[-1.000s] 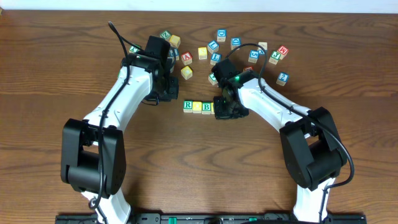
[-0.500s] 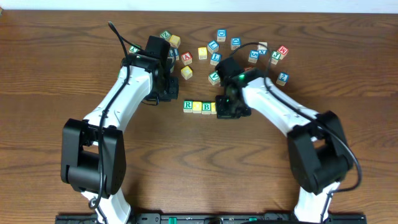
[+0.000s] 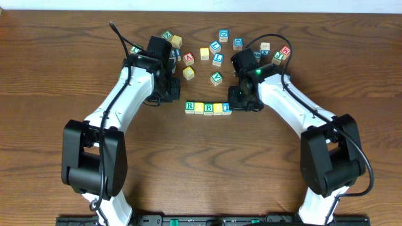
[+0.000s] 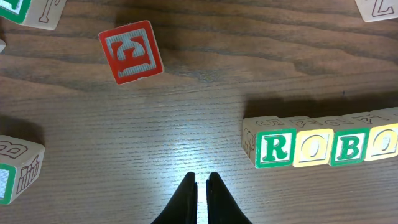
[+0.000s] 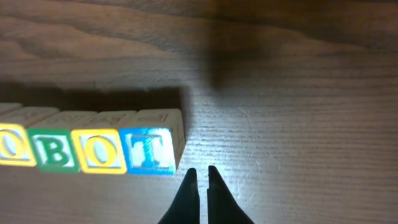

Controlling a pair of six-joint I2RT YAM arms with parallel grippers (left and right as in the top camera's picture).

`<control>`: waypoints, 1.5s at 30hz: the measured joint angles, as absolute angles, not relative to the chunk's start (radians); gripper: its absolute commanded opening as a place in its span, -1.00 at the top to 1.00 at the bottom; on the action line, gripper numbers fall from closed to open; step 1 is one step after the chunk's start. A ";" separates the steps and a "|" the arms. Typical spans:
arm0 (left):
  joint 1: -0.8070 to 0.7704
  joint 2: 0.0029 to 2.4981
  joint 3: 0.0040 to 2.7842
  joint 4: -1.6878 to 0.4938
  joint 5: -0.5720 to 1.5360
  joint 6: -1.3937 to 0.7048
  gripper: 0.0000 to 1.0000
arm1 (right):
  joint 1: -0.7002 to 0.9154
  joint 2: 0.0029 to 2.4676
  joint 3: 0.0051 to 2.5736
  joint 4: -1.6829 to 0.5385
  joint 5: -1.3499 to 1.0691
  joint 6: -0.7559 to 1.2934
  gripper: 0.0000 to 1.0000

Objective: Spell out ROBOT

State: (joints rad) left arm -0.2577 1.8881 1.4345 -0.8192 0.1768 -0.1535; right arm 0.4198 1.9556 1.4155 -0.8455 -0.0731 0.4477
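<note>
Five cubes lie in one row on the wood table: green R [image 3: 190, 107], yellow O [image 3: 199, 108], green B [image 3: 208, 108], a second yellow O [image 3: 218, 108] and blue T [image 3: 227, 108]. In the left wrist view R [image 4: 275, 148], O [image 4: 313, 148], B [image 4: 349, 147] and the second O [image 4: 382, 142] read left to right. My left gripper [image 4: 202, 177] is shut and empty, left of the R. The right wrist view shows B [image 5: 55, 150], O [image 5: 99, 151] and T [image 5: 149, 151]. Just right of the T, my right gripper [image 5: 202, 171] is shut and empty.
Loose cubes are scattered behind the row: a red A cube [image 3: 188, 59], two yellow cubes [image 3: 204, 53] [image 3: 188, 73], a green V cube [image 3: 216, 78] and several blue ones [image 3: 223, 35]. A red cube [image 4: 131, 51] lies beyond my left gripper.
My right gripper has drawn away to the right from the row's end, uncovering the second yellow O and the blue T. The left arm has not moved.
</note>
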 measured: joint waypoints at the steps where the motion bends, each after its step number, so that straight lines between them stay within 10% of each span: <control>1: -0.258 1.888 1.435 -0.819 0.177 -0.154 0.85 | 0.420 1.963 1.415 -0.844 -0.071 0.448 0.98; 45: -0.258 1.888 1.435 -0.819 0.177 -0.154 0.85 | 0.443 2.022 1.412 -0.789 -0.075 0.456 0.95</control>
State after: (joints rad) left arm -0.2577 1.8881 1.4345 -0.8192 0.1768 -0.1535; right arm 0.4431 2.0224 1.4124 -0.7895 -0.0746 0.4557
